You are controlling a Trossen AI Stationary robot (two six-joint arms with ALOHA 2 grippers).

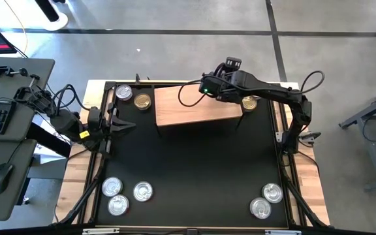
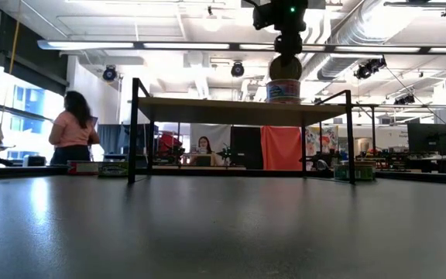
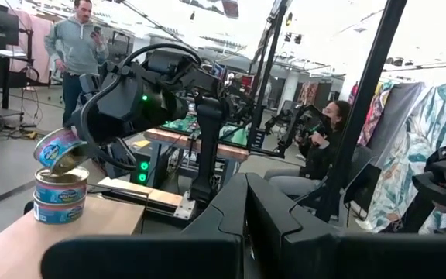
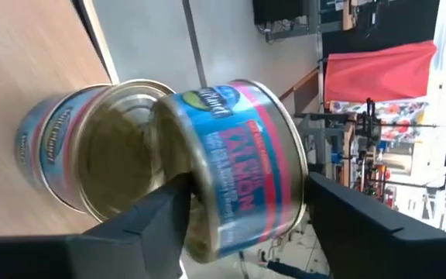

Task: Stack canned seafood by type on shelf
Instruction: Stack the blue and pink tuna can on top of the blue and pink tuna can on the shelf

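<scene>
On the wooden shelf (image 1: 198, 108) stands a stack of two blue-labelled cans (image 3: 60, 198), near its far right corner. A third blue-and-pink can (image 4: 242, 174) tilts on top of that stack, with my right gripper (image 4: 246, 186) shut on it from above; the low view shows this gripper (image 2: 288, 43) over the stack (image 2: 283, 90). My left gripper (image 1: 126, 124) hovers shut off the shelf's left end, holding nothing. Loose cans lie on the black mat (image 1: 194, 170). My right gripper pinches the tilted can by its flat ends, one finger (image 4: 157, 221) on each. The fingers slant down from the table's near side. The can leans over, its lower rim (image 3: 72, 164) on the lid of the stack's top can.
Two cans (image 1: 123, 93) (image 1: 143, 102) sit at the far left of the mat, one (image 1: 249, 102) under the right arm, three (image 1: 112, 187) near left, two (image 1: 272, 192) near right. The mat's middle is bare. People stand and sit in the room behind.
</scene>
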